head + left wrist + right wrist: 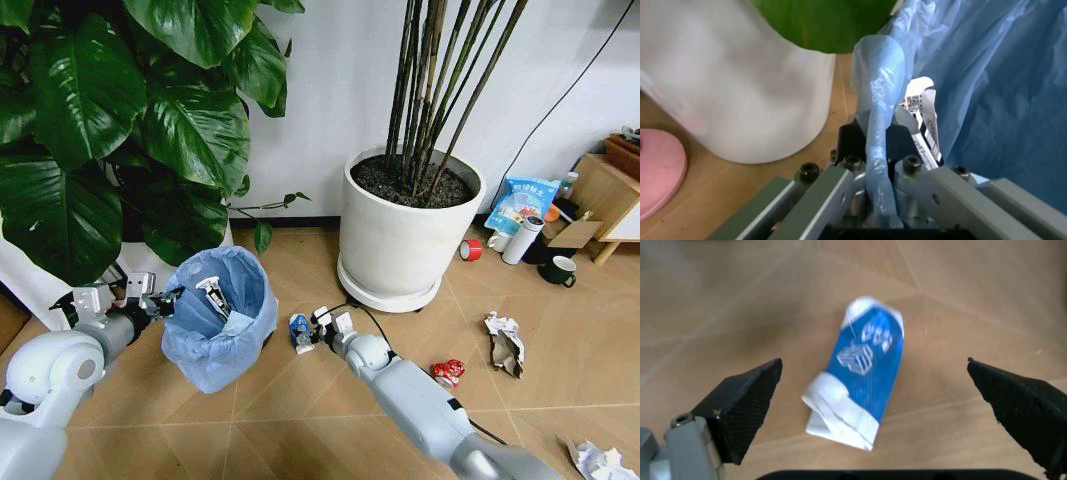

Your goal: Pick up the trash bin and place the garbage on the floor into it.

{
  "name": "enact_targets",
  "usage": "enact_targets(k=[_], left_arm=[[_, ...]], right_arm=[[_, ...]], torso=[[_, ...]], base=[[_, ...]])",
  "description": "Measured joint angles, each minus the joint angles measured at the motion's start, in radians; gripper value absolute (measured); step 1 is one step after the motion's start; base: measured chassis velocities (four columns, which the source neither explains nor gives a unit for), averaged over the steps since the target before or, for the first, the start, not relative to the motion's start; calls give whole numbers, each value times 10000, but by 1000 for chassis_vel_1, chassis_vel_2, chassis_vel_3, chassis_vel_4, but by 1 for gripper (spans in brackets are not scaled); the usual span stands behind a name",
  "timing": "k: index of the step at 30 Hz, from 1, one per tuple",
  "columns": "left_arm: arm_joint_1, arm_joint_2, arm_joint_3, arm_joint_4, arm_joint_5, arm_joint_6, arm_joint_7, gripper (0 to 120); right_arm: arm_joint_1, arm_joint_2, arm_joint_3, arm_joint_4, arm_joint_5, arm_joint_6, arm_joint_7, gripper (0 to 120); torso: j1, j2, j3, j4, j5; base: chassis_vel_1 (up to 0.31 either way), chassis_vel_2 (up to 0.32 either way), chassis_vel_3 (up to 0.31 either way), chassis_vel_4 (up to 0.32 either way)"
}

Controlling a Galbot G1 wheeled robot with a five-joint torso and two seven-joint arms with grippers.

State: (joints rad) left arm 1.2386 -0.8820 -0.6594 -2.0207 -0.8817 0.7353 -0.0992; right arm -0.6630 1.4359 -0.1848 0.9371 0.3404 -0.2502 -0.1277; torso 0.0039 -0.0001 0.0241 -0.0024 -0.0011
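Directly below the right gripper (pixel 873 385), between its two dark textured fingers, a small blue-and-white crumpled carton (pixel 857 382) is lying flat on the tan tiled floor (pixel 973 300). Those fingers are standing spread wide, gripping nothing, well clear of the carton on both sides. Its long axis is running slantwise across the gap between them, so I judge a small wrist turn would help before closing. In the head view this gripper (pixel 322 322) is hovering just beside the carton (pixel 300 332), making the right arm plainly the nearer one. Off to that gripper's left, the left gripper (pixel 168 299) is holding the small round bin lined with a crinkly light-blue plastic bag (pixel 222 318) by its rim, fingers clamped on a fold of the liner (pixel 879 165). Farther to the right gripper's right, a crushed red can (pixel 448 372) and crumpled white paper (pixel 505 340) are waiting on the floor.
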Motion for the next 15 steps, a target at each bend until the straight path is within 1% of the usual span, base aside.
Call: enact_targets(k=[3, 10, 15], left_arm=[[-52, -17, 115, -10, 0, 0, -12, 0], [-102, -27, 248, -72, 1, 0, -26, 0], [-101, -8, 255, -130, 1, 0, -34, 0]], right_arm=[[68, 155, 64, -401, -151, 81, -140, 100], [76, 382, 151, -751, -283, 116, -174, 100], [211, 745, 379, -1412, -589, 237, -234, 100]], torso=[[0, 0, 0, 1, 0], [0, 0, -1, 1, 0], [0, 0, -1, 2, 2]], base=[[0, 0, 0, 0], [0, 0, 0, 0], [0, 0, 0, 0]])
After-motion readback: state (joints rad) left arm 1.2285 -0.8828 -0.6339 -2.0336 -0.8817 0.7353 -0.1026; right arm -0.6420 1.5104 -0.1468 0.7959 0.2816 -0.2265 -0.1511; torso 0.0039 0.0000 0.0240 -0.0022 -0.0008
